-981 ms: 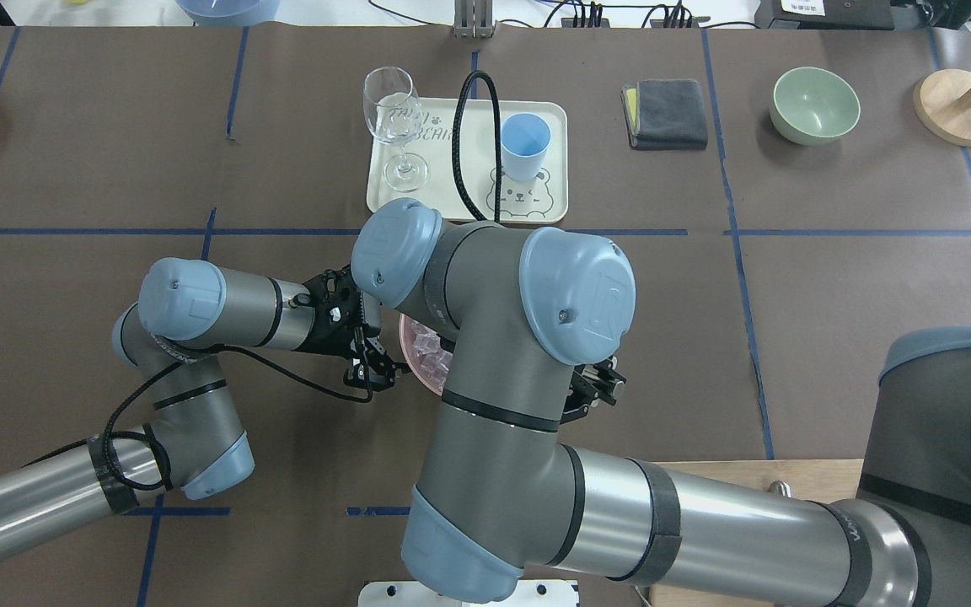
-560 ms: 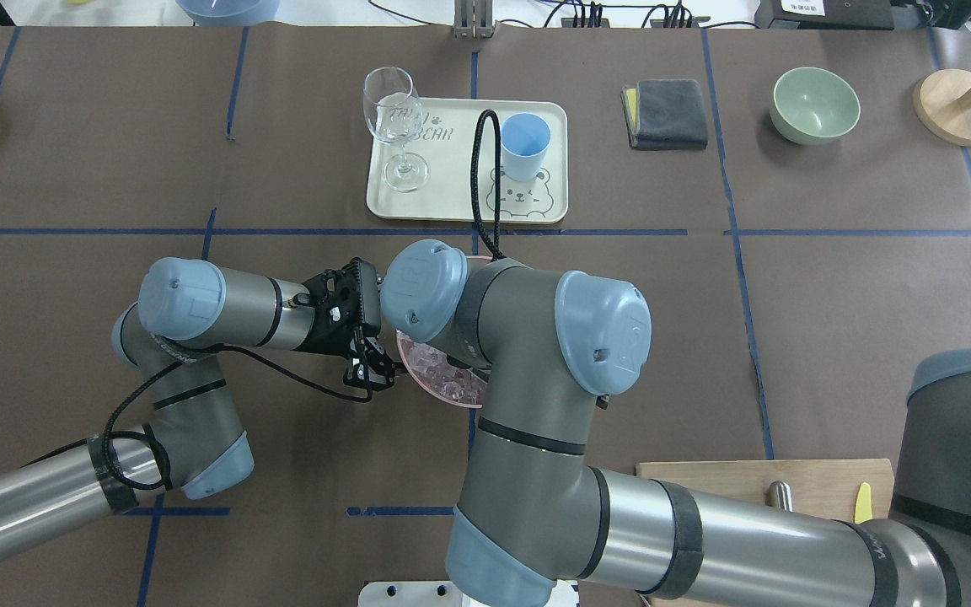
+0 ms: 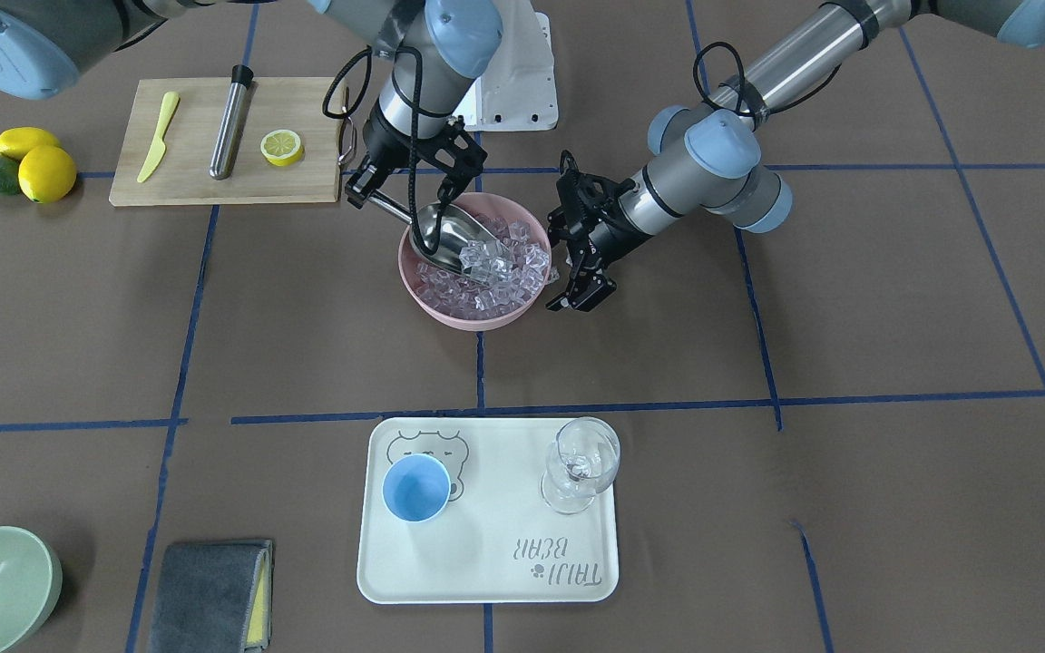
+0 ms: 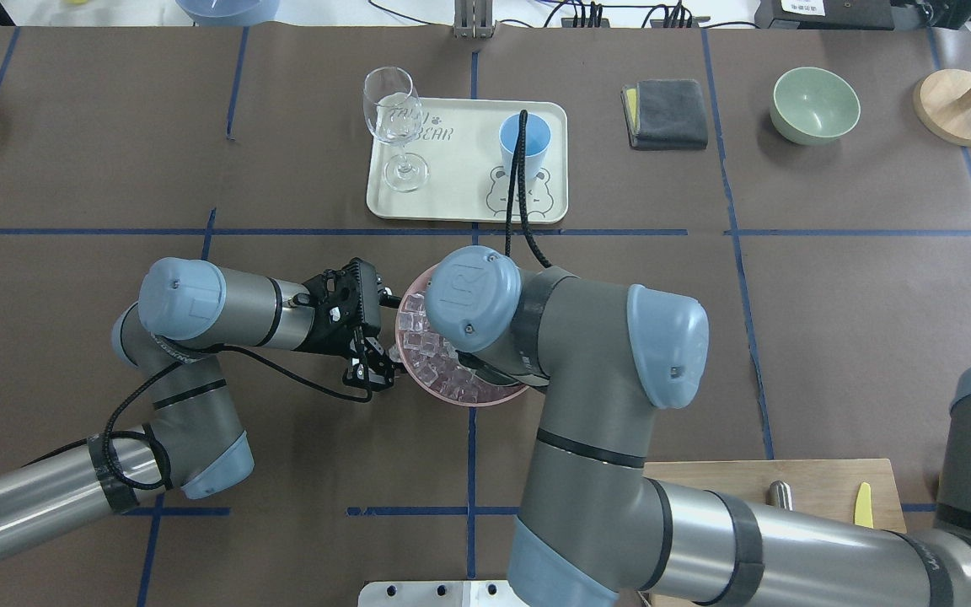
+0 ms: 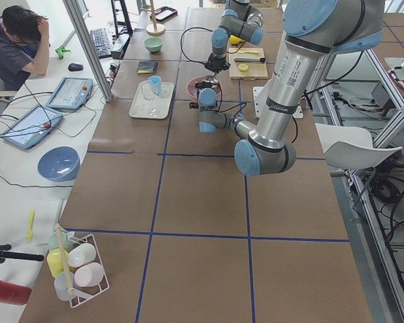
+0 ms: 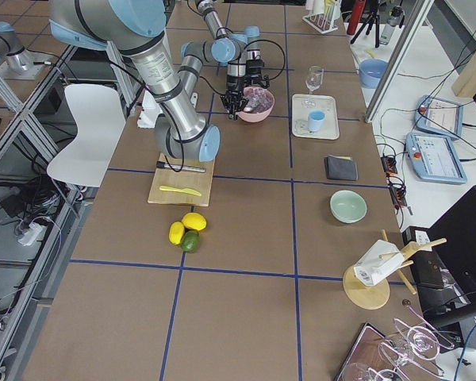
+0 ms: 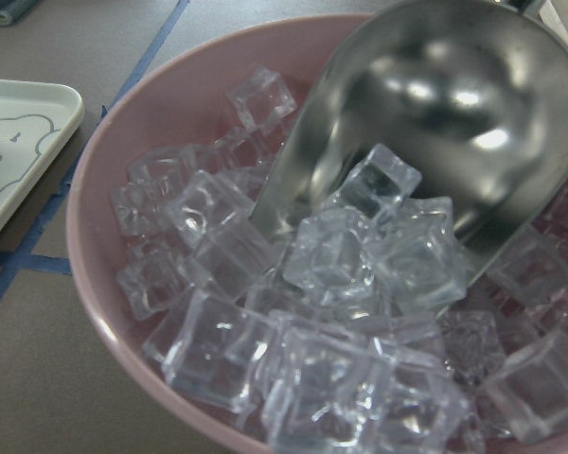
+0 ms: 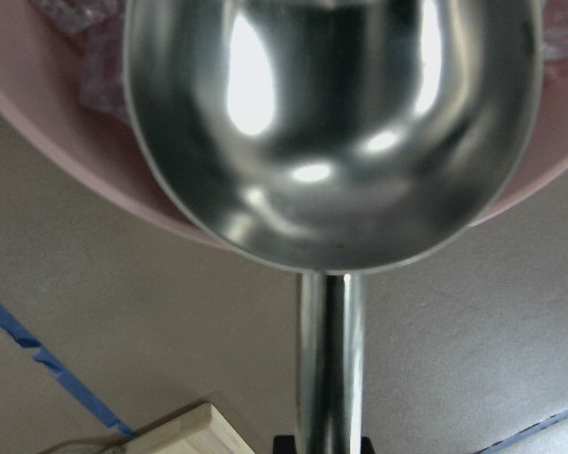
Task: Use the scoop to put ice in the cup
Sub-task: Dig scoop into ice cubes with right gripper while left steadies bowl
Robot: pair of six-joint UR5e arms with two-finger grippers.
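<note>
Pinching the scoop (image 3: 454, 238) by its rod handle, the right gripper (image 3: 368, 192) jaws tilt the trough down into a pink bowl (image 3: 450, 313) heaped with ice (image 3: 497, 268), with several cubes at its mouth. The left gripper (image 3: 584, 295) hovers just beside the bowl, jaws spread. The cup (image 3: 415, 488) stands on a cream tray (image 3: 486, 562) well apart across the desk (image 3: 758, 363), near a stemmed glass (image 3: 581, 462). Overhead, the right arm's wrist (image 4: 473, 297) hides the scoop.
</note>
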